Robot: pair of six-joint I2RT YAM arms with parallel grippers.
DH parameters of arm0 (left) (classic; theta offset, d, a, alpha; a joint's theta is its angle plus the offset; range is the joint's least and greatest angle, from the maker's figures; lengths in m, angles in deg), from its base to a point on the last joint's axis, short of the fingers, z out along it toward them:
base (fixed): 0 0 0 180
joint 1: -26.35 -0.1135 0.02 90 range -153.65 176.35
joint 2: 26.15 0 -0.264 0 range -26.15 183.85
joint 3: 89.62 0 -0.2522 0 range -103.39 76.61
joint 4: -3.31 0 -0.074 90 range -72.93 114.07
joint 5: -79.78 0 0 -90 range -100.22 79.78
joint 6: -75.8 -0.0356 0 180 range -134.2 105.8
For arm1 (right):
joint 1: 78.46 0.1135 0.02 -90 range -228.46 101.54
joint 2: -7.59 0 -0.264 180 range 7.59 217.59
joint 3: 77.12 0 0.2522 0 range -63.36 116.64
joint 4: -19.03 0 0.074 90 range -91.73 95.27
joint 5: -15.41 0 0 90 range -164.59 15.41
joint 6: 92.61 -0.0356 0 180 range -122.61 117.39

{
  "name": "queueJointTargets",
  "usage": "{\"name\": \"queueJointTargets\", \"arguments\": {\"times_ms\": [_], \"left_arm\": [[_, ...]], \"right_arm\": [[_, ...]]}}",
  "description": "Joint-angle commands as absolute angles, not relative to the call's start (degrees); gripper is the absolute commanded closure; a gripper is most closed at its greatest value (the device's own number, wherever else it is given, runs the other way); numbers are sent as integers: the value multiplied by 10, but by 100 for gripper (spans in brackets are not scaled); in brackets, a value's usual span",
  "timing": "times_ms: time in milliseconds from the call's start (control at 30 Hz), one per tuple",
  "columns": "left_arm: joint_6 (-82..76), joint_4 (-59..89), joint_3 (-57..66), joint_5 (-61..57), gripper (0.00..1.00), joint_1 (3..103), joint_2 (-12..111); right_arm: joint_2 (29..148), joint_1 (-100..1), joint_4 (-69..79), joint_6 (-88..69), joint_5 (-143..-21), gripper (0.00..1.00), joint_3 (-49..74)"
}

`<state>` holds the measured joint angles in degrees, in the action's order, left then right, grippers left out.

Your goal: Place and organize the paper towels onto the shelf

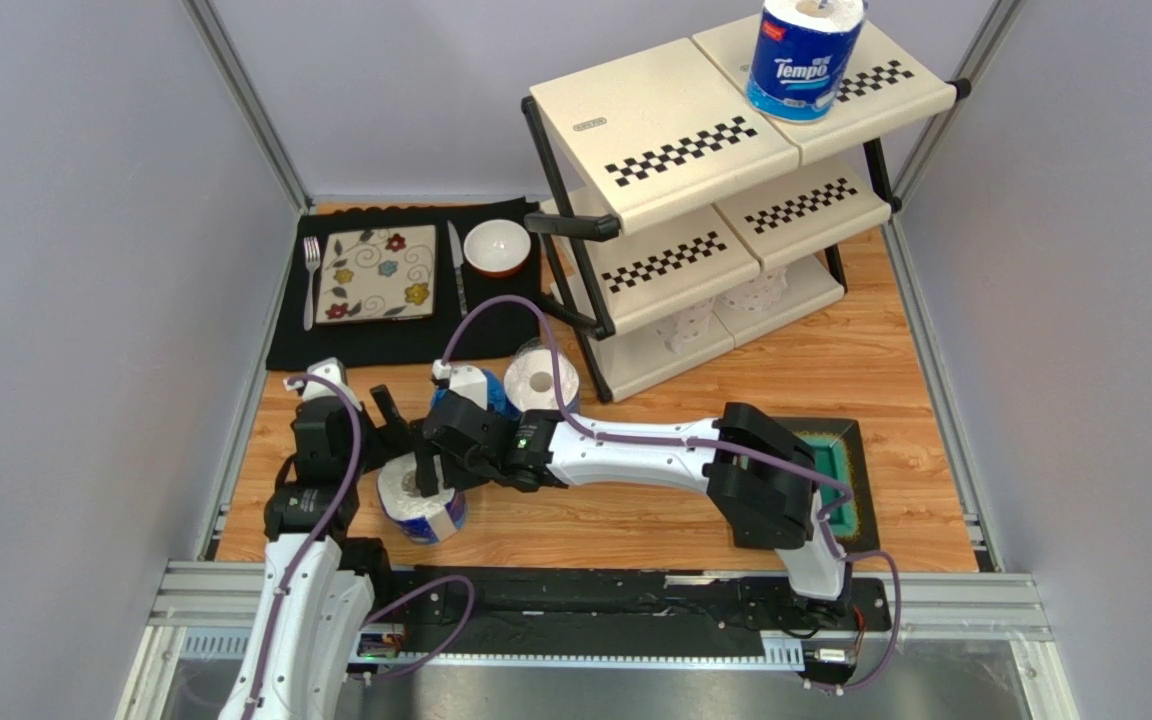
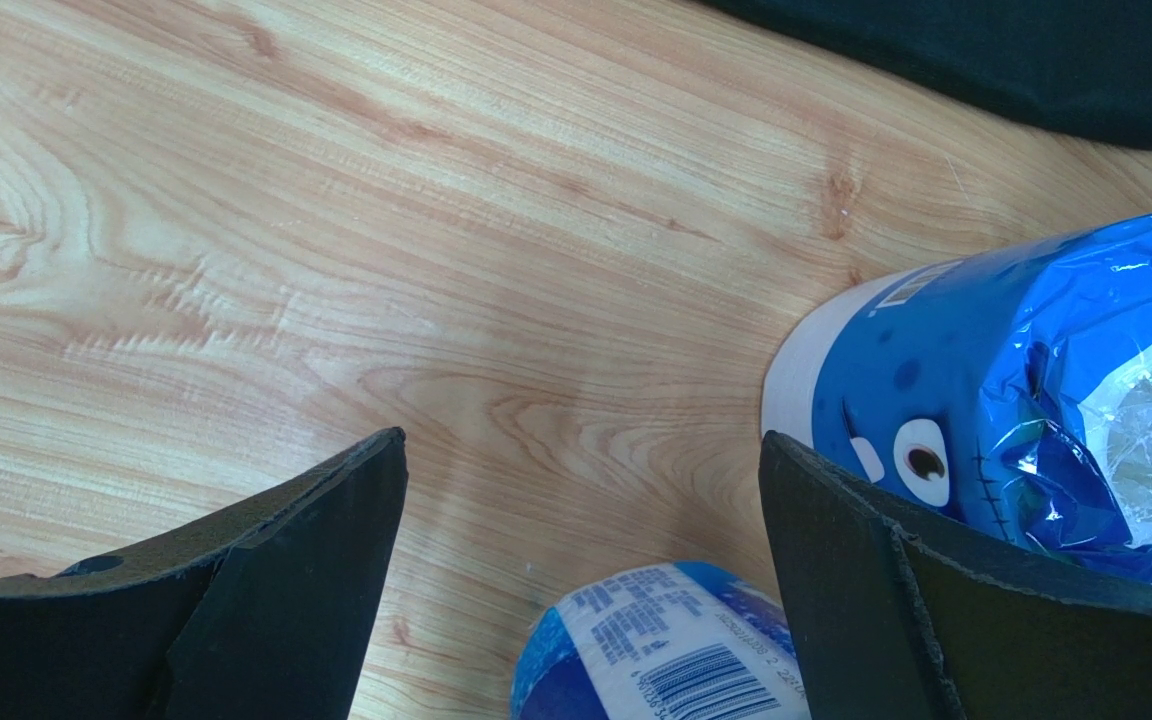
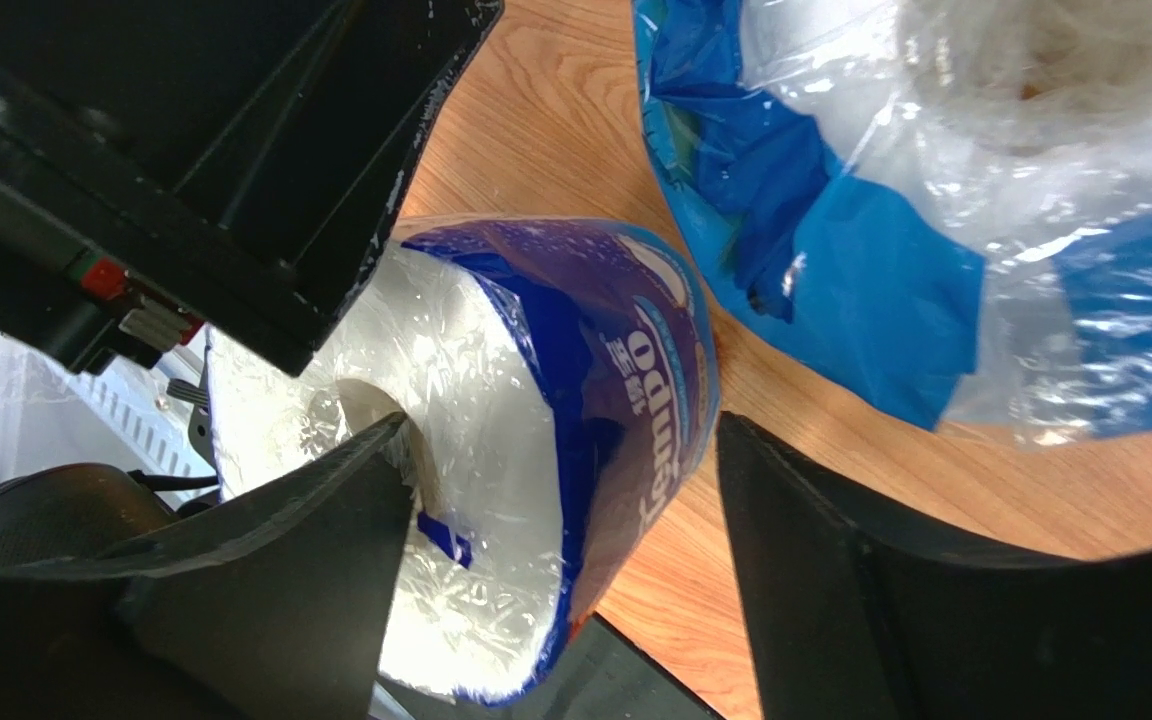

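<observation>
Paper towels (image 1: 542, 375) are split up right now: 1 Tempo roll (image 1: 805, 57) stands on the top tier of the shelf (image 1: 642, 113), 2 plain white ones (image 1: 695, 323) are tucked on the bottom tier, and 3 wrapped ones (image 1: 474, 387) are on the wood table (image 1: 612, 518) by the arms. From overhead both arms crowd over the near roll (image 1: 425, 507) and I can't tell what the claws are doing. The right wrist camera sorts that out. The right gripper (image 3: 560, 435) is spread wide, 1 finger (image 3: 312, 570) over the near roll's hollow core and the other outside the wrapper with a gap, so no squeeze. The left wrist camera shows the left gripper (image 2: 579, 450) spread too, with bare wood between its fingers, a blue roll (image 2: 988, 405) beyond 1 finger and a barcoded roll (image 2: 657, 660) poking in below.
</observation>
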<state>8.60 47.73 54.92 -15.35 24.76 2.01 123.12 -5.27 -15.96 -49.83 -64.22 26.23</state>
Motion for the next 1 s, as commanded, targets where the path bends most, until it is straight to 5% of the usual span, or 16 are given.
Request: {"name": "queueJointTargets", "arguments": {"times_ms": [0, 200, 433, 767, 967], "left_arm": [[86, 467, 546, -149, 4, 249, 15], [85, 466, 546, -147, 4, 249, 20], [85, 466, 546, -146, 4, 249, 21], [83, 465, 546, -144, 4, 249, 20], [83, 465, 547, -141, 4, 248, 22]], "right_arm": [[1253, -54, -156, -506, -644, 28, 278], [1243, -54, -162, -500, -652, 44, 266], [1154, -54, -164, -478, -686, 76, 199], [866, -54, -235, -438, -620, 76, 71], [731, -59, -267, -339, -365, 74, 146]]}}
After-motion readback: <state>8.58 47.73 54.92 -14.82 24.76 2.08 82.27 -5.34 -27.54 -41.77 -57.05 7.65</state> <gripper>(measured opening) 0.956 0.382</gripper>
